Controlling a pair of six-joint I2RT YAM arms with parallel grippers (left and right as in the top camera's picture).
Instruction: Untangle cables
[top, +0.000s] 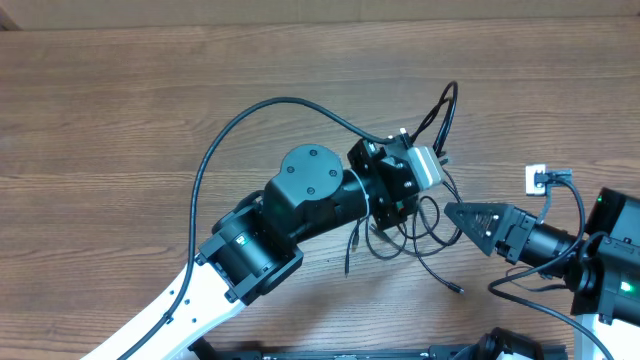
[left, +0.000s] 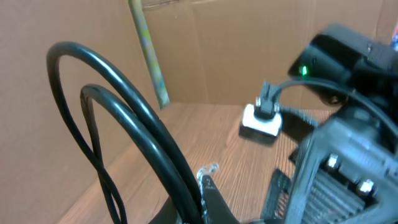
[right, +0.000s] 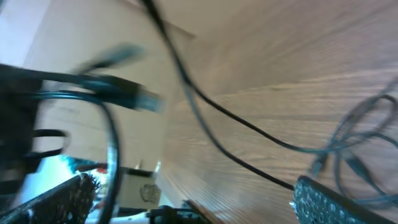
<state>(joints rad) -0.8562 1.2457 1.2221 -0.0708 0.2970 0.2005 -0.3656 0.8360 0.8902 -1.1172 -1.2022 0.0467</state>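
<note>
The cables are thin black cords bunched in a loose tangle at the table's middle. Loose strands with plug ends trail to the front left and front right. A loop rises toward the far side. My left gripper sits right over the tangle. In the left wrist view it looks shut on a cable that arches up close to the camera. My right gripper points at the tangle from the right, just beside it. In the right wrist view its jaws look open, with cable strands ahead.
A small white camera with a black plug is mounted on the right arm, above the wooden table; it also shows in the left wrist view. Thick black robot wiring arcs over the left arm. Cardboard walls stand behind.
</note>
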